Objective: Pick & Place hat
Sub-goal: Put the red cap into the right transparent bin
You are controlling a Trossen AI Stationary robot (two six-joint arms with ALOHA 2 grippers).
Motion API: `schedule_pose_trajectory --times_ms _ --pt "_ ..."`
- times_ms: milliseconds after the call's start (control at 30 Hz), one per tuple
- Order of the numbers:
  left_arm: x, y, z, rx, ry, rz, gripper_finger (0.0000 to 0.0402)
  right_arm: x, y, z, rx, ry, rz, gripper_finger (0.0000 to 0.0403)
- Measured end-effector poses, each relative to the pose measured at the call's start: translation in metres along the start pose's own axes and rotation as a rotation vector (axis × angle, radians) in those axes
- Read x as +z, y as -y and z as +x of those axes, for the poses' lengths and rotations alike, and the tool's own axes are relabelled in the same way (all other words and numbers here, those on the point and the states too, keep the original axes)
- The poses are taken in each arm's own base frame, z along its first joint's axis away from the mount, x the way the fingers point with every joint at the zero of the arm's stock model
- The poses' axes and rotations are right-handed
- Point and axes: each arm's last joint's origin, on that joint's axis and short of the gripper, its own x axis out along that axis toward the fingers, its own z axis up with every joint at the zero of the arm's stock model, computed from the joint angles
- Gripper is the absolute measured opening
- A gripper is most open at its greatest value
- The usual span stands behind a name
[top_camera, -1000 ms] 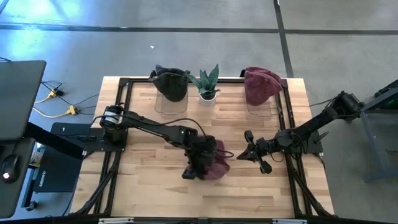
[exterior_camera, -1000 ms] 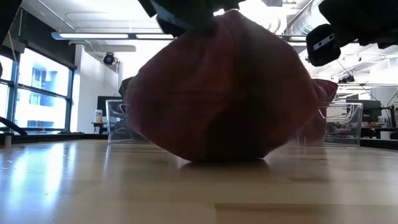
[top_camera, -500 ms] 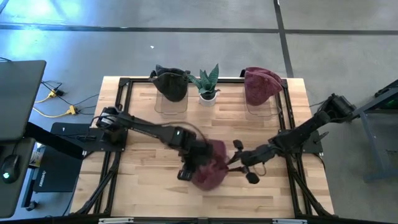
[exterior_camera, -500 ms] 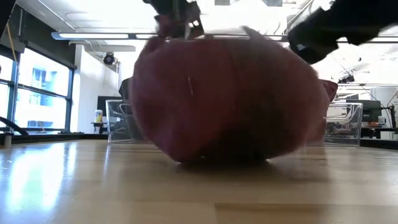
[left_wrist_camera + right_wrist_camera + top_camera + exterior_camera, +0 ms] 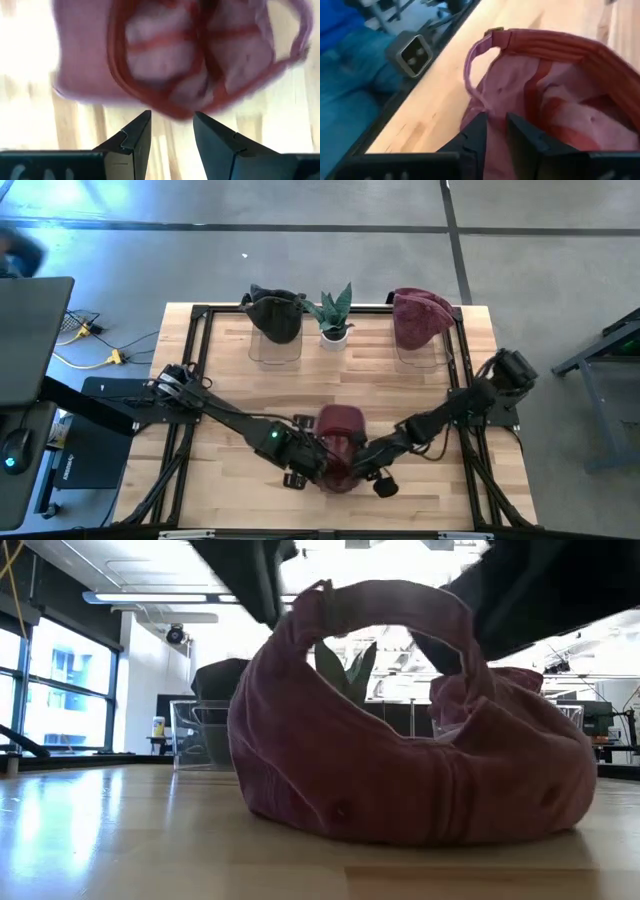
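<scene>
Hat [image 5: 338, 444]: soft maroon cloth cap, crumpled, seen at lower centre of the high view, resting on the counter [image 5: 230, 395]; in the low view its adjustable strap is shown arched over the rear opening. Red seam tape is visible inside the crown in the wrist views.

Left gripper [image 5: 305, 465]: set at the hat's left edge, fingers parted, hat rim lying beyond their tips.

Right gripper [image 5: 368, 470]: set at the hat's right edge, fingers nearly together on the rim by the strap.

Counter: pale wood planks, black frame. At upper centre, a spiky potted plant [image 5: 334, 311] is flanked by a dark hat [image 5: 275, 313] and a second maroon hat [image 5: 419, 317], each on a clear stand.
</scene>
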Motion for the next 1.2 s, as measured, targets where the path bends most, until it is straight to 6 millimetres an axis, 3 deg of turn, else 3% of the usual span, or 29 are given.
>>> schedule_pose_trajectory --times_ms 133,300,567,767,867,1000,1100,1200 --pt "-0.015 0.0 0.014 0.016 -0.09 0.013 0.014 0.0 0.008 0.009 -0.146 -0.081 0.006 0.0054" --pt "-0.022 0.0 0.024 0.018 -0.082 0.023 0.014 -0.004 0.018 0.004 -0.35 -0.218 0.081 0.0026" --pt "-0.025 0.006 0.036 0.034 -0.016 0.04 0.014 0.007 0.019 -0.009 -0.348 -0.216 0.125 0.0006" --pt "-0.034 0.008 0.032 0.24 -0.021 0.013 0.014 0.025 0.016 -0.024 -0.308 -0.113 0.164 0.002" --pt "-0.037 -0.001 0.033 0.329 -0.04 -0.057 0.014 0.03 0.025 -0.022 -0.29 -0.06 0.19 0.0017" --pt "-0.052 -0.02 0.03 0.342 -0.019 -0.186 0.014 0.023 0.027 -0.023 -0.245 -0.142 0.23 0.0011" --pt "-0.07 -0.035 0.029 0.289 0.044 -0.306 0.014 0.021 0.016 -0.028 -0.229 -0.177 0.219 0.0008" --pt "-0.074 -0.05 0.033 0.097 0.219 -0.457 0.014 0.02 0.007 -0.033 -0.212 -0.197 0.201 0.001"
